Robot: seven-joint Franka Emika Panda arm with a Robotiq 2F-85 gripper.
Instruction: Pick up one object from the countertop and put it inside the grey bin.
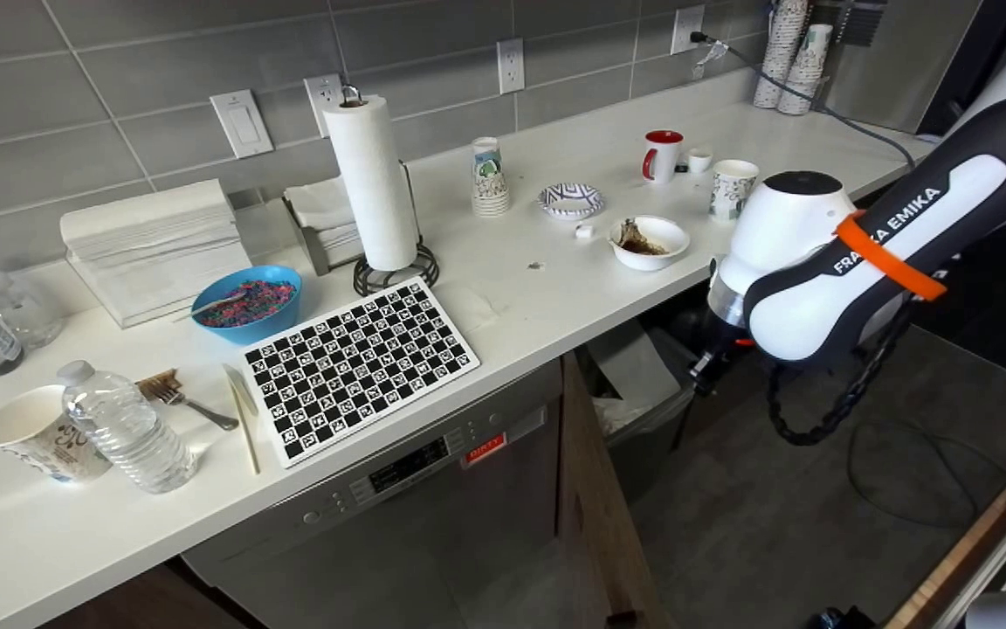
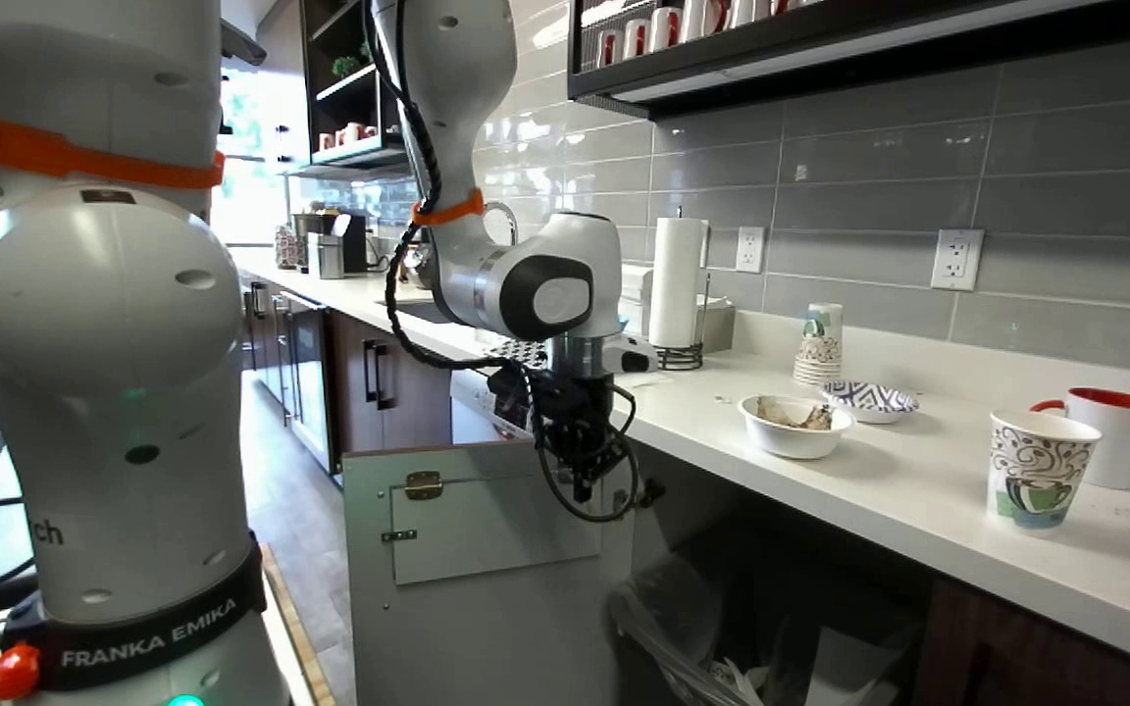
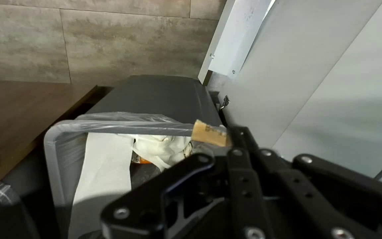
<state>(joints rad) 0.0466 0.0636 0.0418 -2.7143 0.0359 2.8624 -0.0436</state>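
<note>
The off-white countertop runs along the wall; it also shows in an exterior view. The grey bin stands low in the open cabinet, lined with a clear bag and holding white paper and other waste. Its bagged rim shows in both exterior views. My gripper is beside and above the bin, below counter height, in front of the cabinet; it also shows in both exterior views. Its fingers are nearly together on a small tan printed piece, seen over the bin's rim. The fingers hide its other end.
An open cabinet door stands beside the bin and arm, also seen in an exterior view. On the counter are a white bowl, patterned bowl, paper cup, red-lined mug, checkered board and water bottle.
</note>
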